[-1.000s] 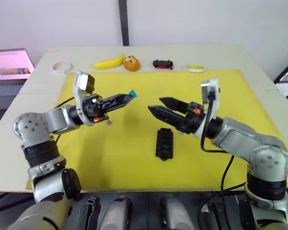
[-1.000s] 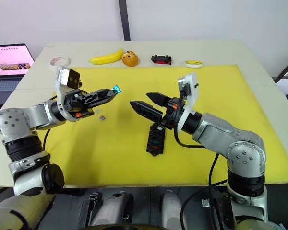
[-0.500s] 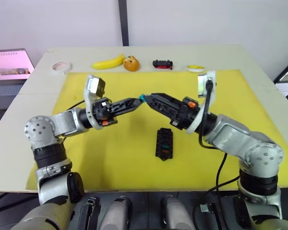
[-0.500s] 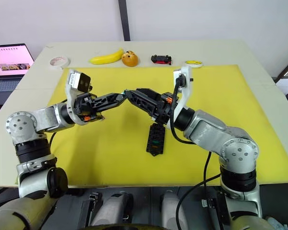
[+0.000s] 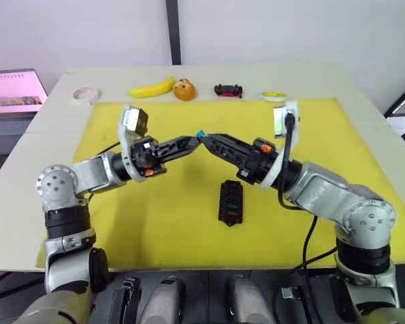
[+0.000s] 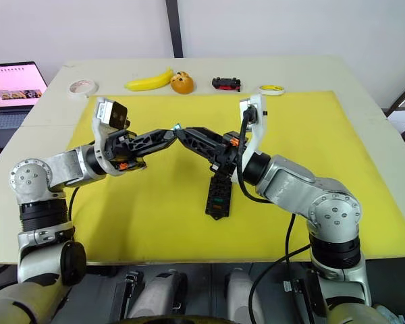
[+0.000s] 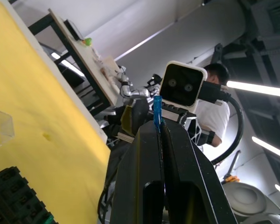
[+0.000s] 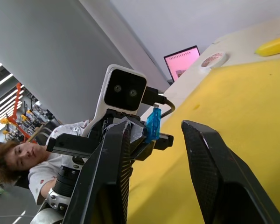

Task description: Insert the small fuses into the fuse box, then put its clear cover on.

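My left gripper [image 5: 196,138] is shut on a small blue fuse [image 5: 201,133], held in the air over the yellow mat [image 5: 324,128]. The fuse sticks out past the tips in the left wrist view [image 7: 157,112]. My right gripper [image 5: 209,140] meets it tip to tip. Its fingers [image 8: 210,163] stand apart on either side of the blue fuse [image 8: 153,125], with a gap on one side. The black fuse box [image 5: 230,202] lies on the mat below, with a green and an orange fuse seated in it. The clear cover [image 7: 0,127] lies on the mat near the box.
Along the table's far edge lie a tape roll [image 5: 86,94], a banana [image 5: 152,88], an orange toy [image 5: 184,89], a small toy car [image 5: 229,89] and a yellow ring [image 5: 275,96]. A laptop [image 5: 13,91] stands at the far left. A person [image 7: 214,107] is in the background.
My right gripper has swung left to meet my left gripper's tips, and its fingers have narrowed around the blue fuse. My left arm moved toward the middle, still holding the fuse.
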Controlling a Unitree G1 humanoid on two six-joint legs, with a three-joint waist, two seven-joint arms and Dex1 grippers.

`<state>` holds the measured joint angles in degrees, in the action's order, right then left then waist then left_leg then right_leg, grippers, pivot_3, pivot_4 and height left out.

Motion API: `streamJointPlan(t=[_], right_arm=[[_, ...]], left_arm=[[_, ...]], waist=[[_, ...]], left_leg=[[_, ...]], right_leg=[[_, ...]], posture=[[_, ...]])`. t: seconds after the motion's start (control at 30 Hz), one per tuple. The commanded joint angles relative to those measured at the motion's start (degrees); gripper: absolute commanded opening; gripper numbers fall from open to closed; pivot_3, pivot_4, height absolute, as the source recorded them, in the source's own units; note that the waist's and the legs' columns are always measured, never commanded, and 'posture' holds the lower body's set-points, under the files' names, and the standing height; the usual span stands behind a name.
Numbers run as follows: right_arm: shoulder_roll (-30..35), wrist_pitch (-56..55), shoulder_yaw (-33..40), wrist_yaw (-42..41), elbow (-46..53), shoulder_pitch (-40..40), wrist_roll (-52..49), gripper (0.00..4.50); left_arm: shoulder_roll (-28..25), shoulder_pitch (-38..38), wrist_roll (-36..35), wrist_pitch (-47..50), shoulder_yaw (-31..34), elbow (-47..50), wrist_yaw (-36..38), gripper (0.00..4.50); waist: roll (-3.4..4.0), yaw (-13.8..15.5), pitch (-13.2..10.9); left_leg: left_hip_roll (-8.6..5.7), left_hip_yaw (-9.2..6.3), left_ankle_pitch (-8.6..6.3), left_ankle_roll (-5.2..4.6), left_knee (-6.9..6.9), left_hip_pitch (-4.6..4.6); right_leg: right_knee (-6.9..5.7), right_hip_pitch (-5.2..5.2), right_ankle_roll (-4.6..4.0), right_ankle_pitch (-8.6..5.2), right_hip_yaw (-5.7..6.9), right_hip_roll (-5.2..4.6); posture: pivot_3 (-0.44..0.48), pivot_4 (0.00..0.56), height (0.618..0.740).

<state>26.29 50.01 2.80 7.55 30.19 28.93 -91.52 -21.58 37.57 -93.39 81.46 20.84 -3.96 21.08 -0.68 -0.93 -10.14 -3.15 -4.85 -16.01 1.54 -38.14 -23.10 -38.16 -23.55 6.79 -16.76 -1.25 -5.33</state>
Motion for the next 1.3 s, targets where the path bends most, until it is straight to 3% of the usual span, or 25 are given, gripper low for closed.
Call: streamJointPlan(t=[0.03, 1.03, 1.17, 1.3], right_arm=[[1.0, -1.05, 0.38, 0.03, 2.14, -0.4, -2.01, 1.75], [2.33, -3.21, -1.37, 1.86, 1.32, 0.18, -5.88, 1.75], [2.67, -2.94, -2.1, 1.98, 0.96, 0.58, -5.98, 0.05], [2.81, -3.02, -2.41, 1.97, 1.02, 0.86, -6.58, 0.05]], left_arm=[[-1.44, -0.4, -3.09, -2.07, -1.33, 1.83, -0.3, 0.0], [-6.53, -2.33, -8.38, -8.04, -8.43, 3.37, 0.23, 0.0], [-6.76, -2.32, -8.57, -8.24, -8.87, 3.37, 0.44, 0.0], [-6.91, -2.2, -8.46, -8.48, -9.22, 3.16, 0.77, 0.0]], waist=[[0.0, -0.01, 0.0], [0.0, -0.05, 0.0], [0.01, -0.08, 0.0], [0.01, -0.05, 0.0]], left_leg=[[0.0, 0.0, 0.0, 0.0, 0.0, 0.0], [0.01, 0.0, -0.01, -0.03, 0.01, 0.0], [0.02, 0.0, -0.01, -0.03, 0.01, 0.0], [0.02, 0.0, -0.01, -0.03, 0.01, 0.0]], right_leg=[[0.0, 0.0, 0.0, 0.0, 0.0, 0.0], [0.03, 0.01, 0.0, 0.0, -0.02, 0.02], [0.04, 0.01, -0.01, -0.01, -0.02, 0.03], [0.04, 0.01, -0.01, -0.01, -0.02, 0.04]], posture=[[0.0, 0.15, 0.74], [0.0, 0.15, 0.74], [0.0, 0.15, 0.74], [0.0, 0.15, 0.74]])
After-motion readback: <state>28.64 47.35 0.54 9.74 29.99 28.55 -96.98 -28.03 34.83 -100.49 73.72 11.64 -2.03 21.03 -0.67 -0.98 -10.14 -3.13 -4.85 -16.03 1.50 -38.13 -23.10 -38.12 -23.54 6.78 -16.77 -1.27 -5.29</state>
